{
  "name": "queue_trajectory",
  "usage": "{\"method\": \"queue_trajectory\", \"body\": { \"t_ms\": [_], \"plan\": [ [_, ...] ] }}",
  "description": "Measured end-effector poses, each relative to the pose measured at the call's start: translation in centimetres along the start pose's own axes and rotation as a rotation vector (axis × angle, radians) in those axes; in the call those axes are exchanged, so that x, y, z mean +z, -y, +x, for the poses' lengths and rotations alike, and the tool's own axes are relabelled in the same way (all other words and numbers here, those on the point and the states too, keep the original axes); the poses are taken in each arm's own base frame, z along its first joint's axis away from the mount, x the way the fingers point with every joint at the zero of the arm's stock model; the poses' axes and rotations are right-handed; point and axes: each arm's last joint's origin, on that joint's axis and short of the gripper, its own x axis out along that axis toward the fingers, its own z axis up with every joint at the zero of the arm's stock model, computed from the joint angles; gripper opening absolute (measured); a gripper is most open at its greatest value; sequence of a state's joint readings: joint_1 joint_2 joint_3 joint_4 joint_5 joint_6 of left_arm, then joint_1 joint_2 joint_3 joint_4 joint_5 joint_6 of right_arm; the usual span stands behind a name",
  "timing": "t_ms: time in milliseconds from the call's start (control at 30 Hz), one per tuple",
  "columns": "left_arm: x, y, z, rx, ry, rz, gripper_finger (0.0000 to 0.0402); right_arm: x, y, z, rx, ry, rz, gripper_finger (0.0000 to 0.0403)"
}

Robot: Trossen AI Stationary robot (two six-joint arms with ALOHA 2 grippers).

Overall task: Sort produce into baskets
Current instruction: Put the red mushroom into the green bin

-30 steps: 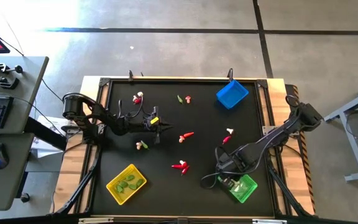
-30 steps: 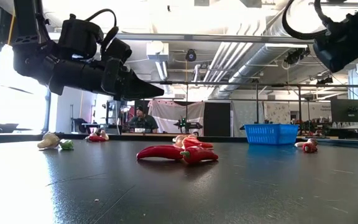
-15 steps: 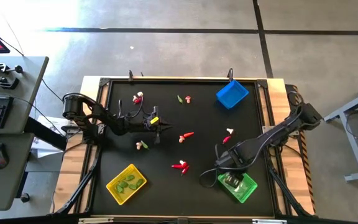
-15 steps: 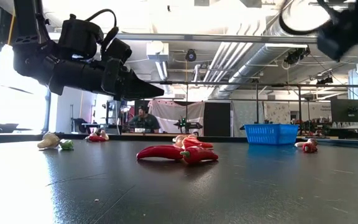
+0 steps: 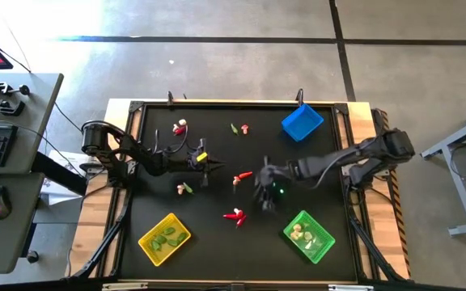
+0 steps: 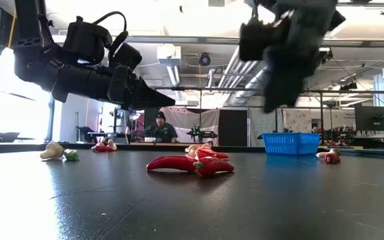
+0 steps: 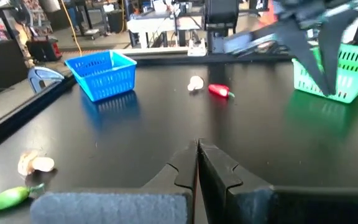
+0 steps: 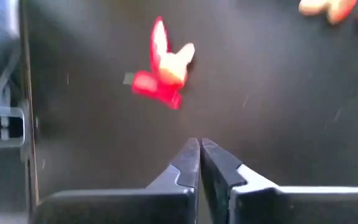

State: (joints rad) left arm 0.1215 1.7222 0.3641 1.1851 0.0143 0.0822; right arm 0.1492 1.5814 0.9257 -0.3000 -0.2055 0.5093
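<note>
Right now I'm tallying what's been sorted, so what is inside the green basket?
The green basket holds a few pale, whitish pieces grouped toward one side. Its remaining floor looks bare. Their exact number and kind are too small to tell.

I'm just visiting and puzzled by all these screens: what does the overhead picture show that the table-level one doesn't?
Only the overhead view shows the yellow basket holding green pods and the green basket with pale bulbs.

Only the table-level view shows the room behind, with a person seated there.

Both show the blue basket, the red chili pair mid-table, the left end effector shut above the table, and the right end effector shut and empty near the middle.
</note>
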Motion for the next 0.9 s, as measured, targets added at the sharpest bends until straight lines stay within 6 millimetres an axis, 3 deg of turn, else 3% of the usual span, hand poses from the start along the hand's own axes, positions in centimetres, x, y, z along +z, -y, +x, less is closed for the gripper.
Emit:
{"method": "queue_trajectory", "body": {
  "t_ms": [200, 400, 533, 800, 900],
  "plan": [
    [-0.2, 0.0, 0.0, -0.002, -0.026, 0.0, 0.0, -0.7, 4.4, 1.3, 0.09, 0.296, -0.009, 0.0002],
    [-0.3, 0.0, 0.0, -0.001, -0.027, -0.001, 0.0, -3.8, 6.9, 0.8, -0.013, 0.459, 0.159, 0.0],
    [-0.3, 0.0, 0.0, -0.001, -0.028, -0.001, 0.0, -5.7, 6.8, -0.7, -0.164, 0.429, 0.314, 0.0],
    [-0.3, 0.0, 0.0, -0.001, -0.028, -0.001, 0.0, -7.8, 4.1, -7.1, -0.574, 0.295, 0.777, 0.0],
    [-0.3, -0.1, 0.0, 0.001, -0.029, -0.001, 0.0, -8.5, 3.5, -8.3, -0.668, 0.28, 0.931, 0.0]
  ]
}}
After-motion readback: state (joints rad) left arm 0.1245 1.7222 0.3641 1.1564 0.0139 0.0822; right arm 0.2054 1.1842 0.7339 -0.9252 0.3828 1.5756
